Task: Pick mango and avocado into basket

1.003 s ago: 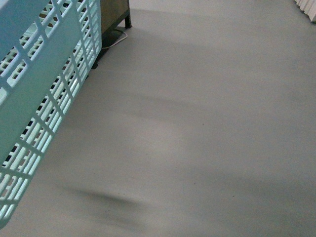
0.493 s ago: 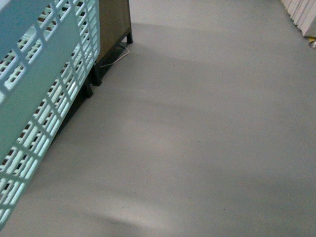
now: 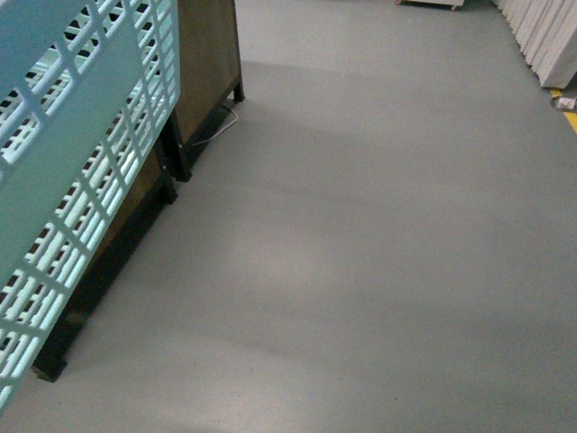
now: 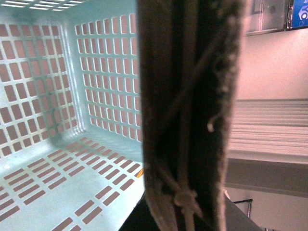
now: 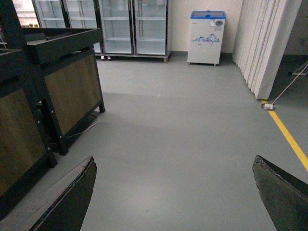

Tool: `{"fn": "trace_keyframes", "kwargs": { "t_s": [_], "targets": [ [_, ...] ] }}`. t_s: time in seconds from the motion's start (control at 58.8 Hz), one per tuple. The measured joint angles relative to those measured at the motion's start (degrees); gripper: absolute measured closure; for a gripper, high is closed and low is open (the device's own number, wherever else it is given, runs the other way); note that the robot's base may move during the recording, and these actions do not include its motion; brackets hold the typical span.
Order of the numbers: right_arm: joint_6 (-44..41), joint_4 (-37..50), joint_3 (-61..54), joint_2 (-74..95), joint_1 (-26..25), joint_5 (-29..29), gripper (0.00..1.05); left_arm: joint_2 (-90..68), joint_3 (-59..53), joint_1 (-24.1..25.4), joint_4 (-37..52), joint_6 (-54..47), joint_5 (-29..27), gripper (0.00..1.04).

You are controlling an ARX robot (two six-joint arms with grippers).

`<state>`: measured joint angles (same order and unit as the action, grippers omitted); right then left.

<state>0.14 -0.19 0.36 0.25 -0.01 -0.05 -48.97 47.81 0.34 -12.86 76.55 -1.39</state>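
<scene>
Your right gripper hangs above the grey floor, its two fingers spread wide apart, with dark wooden stands close by. The teal basket fills the left edge of your front view, just beside those stands. Its brown handle, bound with white ties, crowds the left wrist camera, and the left gripper is clamped on it.

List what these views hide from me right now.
- Mango, avocado: in no view. The front view's top edge cuts off the stand top.
- Basket: cut by the front view's left edge. In the left wrist view its handle covers part of the inside.
- Right gripper: only open fingertips show.
</scene>
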Motion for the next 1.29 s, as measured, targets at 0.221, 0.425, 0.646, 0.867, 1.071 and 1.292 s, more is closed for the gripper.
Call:
{"fn": "trace_keyframes", "kwargs": {
  "t_s": [0.221, 0.425, 0.646, 0.867, 1.071, 1.292],
  "targets": [
    [0.0, 0.0, 0.0, 0.0, 0.0, 0.02, 0.08, 0.0, 0.04, 0.0, 0.0, 0.02, 0.09, 0.99],
    [0.0, 0.0, 0.0, 0.0, 0.0, 0.0, 0.08, 0.0, 0.09, 0.0, 0.0, 0.0, 0.04, 0.99],
    [0.0, 0.0, 0.0, 0.0, 0.0, 0.02, 0.08, 0.0, 0.13, 0.0, 0.0, 0.02, 0.04, 0.99],
    [0.0, 0.0, 0.0, 0.0, 0.0, 0.02, 0.08, 0.0, 0.13, -0.02, 0.0, 0.02, 0.04, 0.99],
    [0.0, 0.04, 0.0, 0.0, 0.0, 0.04, 0.08, 0.04, 0.17, -0.02, 0.0, 0.02, 0.0, 0.99],
    [0.0, 0.02, 0.0, 0.0, 0.04, 0.42, 0.08, 0.22, 0.24, -0.39, 0.02, 0.31, 1.27, 0.99]
  ]
}}
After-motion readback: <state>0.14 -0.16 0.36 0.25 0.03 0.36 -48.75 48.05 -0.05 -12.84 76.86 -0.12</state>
